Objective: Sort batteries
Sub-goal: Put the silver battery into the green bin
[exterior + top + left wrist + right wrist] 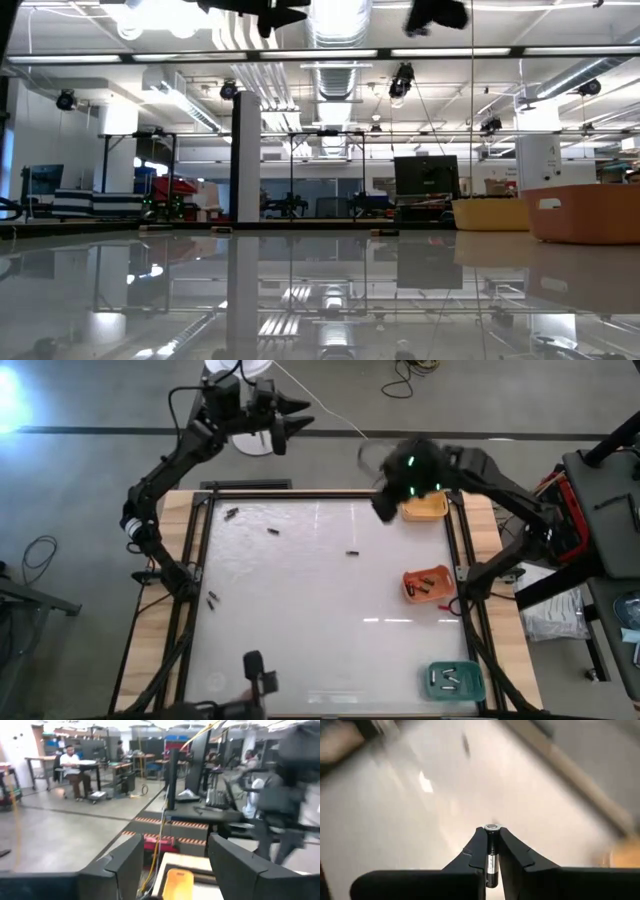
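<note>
Loose batteries lie on the white table top: two (pixel 232 513) near the far left corner, one (pixel 272 531), one (pixel 352 553) near the middle, and two (pixel 212 598) by the left edge. My right gripper (pixel 492 832) hovers blurred above the far right part of the table (pixel 386 508), beside the yellow tray (pixel 428 510), shut on a battery. My left gripper (pixel 300 415) is raised high beyond the far edge, open (pixel 175 845) and empty. Both grippers show at the top of the low view, left (pixel 270 15) and right (pixel 437 12). My right gripper pinches one battery (pixel 491 860) between its two fingers. The battery lies along the fingers, its silvery end cap (pixel 492 826) poking out at their tips. It is lifted clear of the table.
An orange tray (pixel 410 592) on the right side holds a few batteries, and a teal tray (pixel 436 666) at the near right corner holds some more. The yellow tray (pixel 490 213) and orange tray (pixel 585 212) stand at the right in the low view. People sit in the room beyond.
</note>
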Tool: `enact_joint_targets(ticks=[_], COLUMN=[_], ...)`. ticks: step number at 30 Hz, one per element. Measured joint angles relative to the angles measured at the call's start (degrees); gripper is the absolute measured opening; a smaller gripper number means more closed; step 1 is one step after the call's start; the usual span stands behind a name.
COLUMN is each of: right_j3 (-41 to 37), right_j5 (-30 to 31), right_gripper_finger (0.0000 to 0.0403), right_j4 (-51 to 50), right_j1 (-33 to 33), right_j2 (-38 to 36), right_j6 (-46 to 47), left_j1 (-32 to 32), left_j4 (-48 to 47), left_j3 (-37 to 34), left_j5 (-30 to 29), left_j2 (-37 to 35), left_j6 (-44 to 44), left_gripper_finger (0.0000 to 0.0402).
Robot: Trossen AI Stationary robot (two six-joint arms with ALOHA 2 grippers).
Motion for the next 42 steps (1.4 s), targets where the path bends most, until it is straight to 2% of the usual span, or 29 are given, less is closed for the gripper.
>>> enact_joint_targets(ticks=[4, 6, 17, 21, 27, 35, 38, 42], right_j3=[-3.09, -5.91, -24.20, -30.31, -39.98, -49.43, -51.87, -54.50], right_j5=[1.90, 1.80, -10.50, -12.10, -13.84, -16.77, -17.09, -17.71], right_gripper_finger=[0.0018, 0.0018, 0.0018, 0.0018, 0.0018, 0.0018, 0.0018, 0.0020], right_j4=[-16.83, -22.22, -18.42, -12.58, 0.34, 20.05, 23.18, 23.20], right_j1=[6.37, 10.87, 39.79, 48.24, 58.30, 71.08, 74.71, 76.23], right_j2=[0.00, -0.15, -2.26, -2.35, -2.33, -2.20, -1.62, -1.57], right_j6=[9.67, 16.07, 50.58, 59.07, 70.51, 89.22, 95.30, 99.60], left_j1=[1.34, 1.74, 1.90, 1.93, 1.90, 1.90, 1.90, 1.90], left_j4=[-0.81, 0.20, 1.83, 1.10, -0.53, -1.17, -1.58, -2.14], left_j3=[0.00, 0.00, 0.00, 0.00, 0.00, 0.00, 0.00, 0.00], left_j5=[-0.69, -0.71, -0.60, -0.20, 4.11, 4.49, 4.51, 4.47], left_j2=[-0.36, -0.47, -0.43, -0.45, -0.91, -2.28, -2.89, -3.57], left_j6=[1.14, 2.13, 4.83, 4.81, 4.46, 4.37, 4.12, 2.81], left_gripper_finger=[0.0205, 0.0206, 0.0206, 0.0206, 0.0206, 0.0206, 0.0206, 0.0206])
